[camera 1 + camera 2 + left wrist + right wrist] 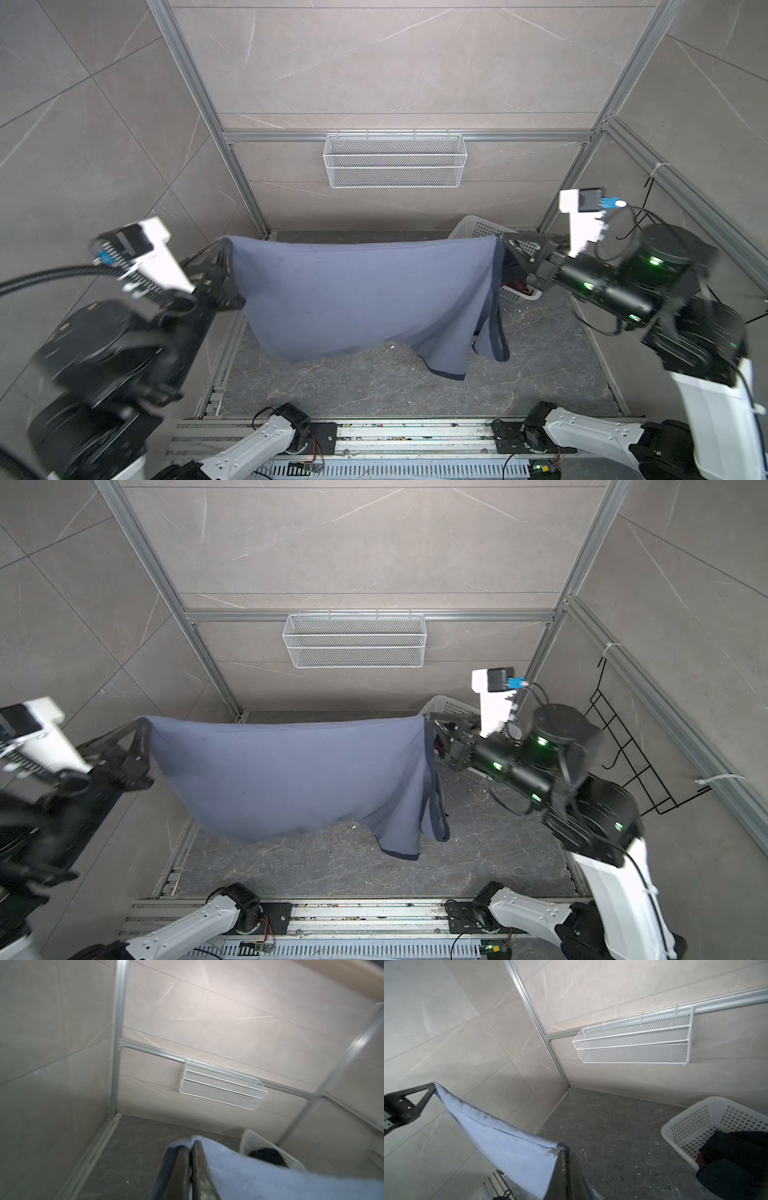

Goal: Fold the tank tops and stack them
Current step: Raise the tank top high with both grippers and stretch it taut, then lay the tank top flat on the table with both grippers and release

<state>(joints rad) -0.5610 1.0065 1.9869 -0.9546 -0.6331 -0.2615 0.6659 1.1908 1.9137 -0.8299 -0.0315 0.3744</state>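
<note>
A slate-blue tank top [365,299] [291,779] hangs spread in the air above the dark table, its top edge stretched between my two grippers. My left gripper [227,243] [193,1142] is shut on its left corner, and my right gripper [500,239] [562,1151] is shut on its right corner. Dark-edged straps dangle at the lower right [492,332]. No lettering shows on the side I see. A dark navy tank top [733,1151] with a bit of maroon lies crumpled inside the white perforated basket [691,1118] behind the right gripper.
The basket [478,228] stands at the table's back right corner. A white wire mesh shelf [395,160] hangs on the back wall. A black wire rack [636,762] hangs on the right wall. Aluminium frame posts edge the table [374,395].
</note>
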